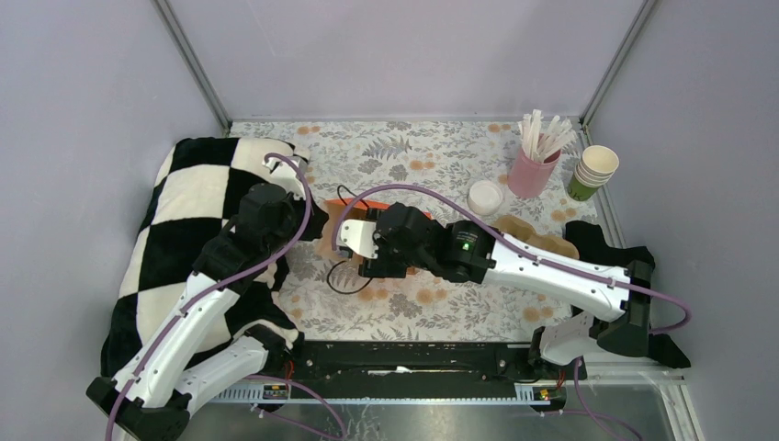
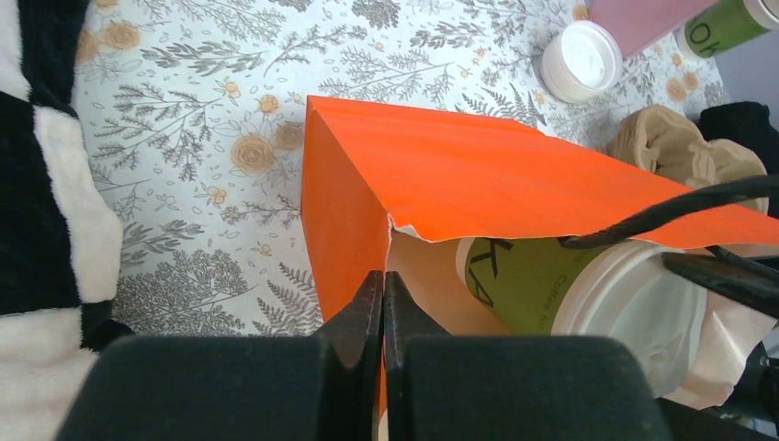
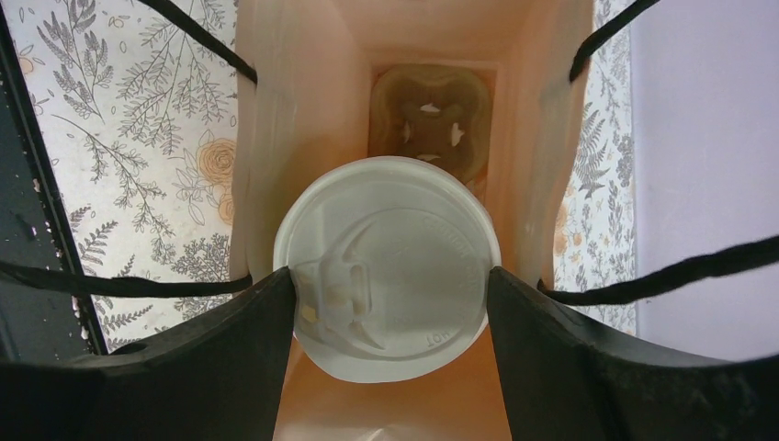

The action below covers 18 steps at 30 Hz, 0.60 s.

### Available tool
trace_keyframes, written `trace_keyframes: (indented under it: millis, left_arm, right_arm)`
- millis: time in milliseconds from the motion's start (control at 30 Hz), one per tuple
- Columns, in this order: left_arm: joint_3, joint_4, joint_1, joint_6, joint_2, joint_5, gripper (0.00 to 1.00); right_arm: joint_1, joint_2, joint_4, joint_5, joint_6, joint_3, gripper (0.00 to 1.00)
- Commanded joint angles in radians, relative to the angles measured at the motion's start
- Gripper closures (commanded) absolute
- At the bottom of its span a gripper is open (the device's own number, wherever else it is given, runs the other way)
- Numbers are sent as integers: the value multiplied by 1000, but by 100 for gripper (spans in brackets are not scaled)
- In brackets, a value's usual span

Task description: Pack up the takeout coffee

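Surface: table under a floral cloth (image 1: 413, 156), with a black-and-white checkered blanket (image 1: 184, 230) bunched along the left side. The room is a booth with pale grey wall panels (image 1: 395, 55) and metal corner posts (image 1: 193, 64). Back right of the cloth: pink cup of straws (image 1: 531, 175), stack of lidless green cups (image 1: 592, 173), loose white lid (image 1: 485, 197), brown pulp carrier (image 1: 542, 241). Orange paper bag (image 2: 478, 184) stands upright mid-table. Left gripper (image 2: 384, 285) has its fingers pressed together, pinching the bag's rim at the mouth. Right gripper (image 3: 390, 276) is spread wide, one finger touching each side of the lid, gripping the takeout coffee (image 2: 524, 285). The cup is held in the bag mouth, lid end up (green body partly under the orange wall). The bag's black handles (image 3: 643, 276) hang loose beside the right fingers. A brown pulp piece (image 3: 432, 119) sits at the bag's bottom.
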Motion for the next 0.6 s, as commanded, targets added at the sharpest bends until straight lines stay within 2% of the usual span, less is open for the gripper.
trace_keyframes:
  millis: [0,333,567]
  left_arm:
    - [11,80,-3,0,3,-34,100]
    - [-46,73,-5,-10,-35,16,100]
    - [-83,73,-5,-15,-52,16,100]
  right_arm:
    - [9,35,16,-5,-27,35,30]
    - [7,14,118,67,-175,-84,27]
    - [-1,51,111,67,-192,-93,28]
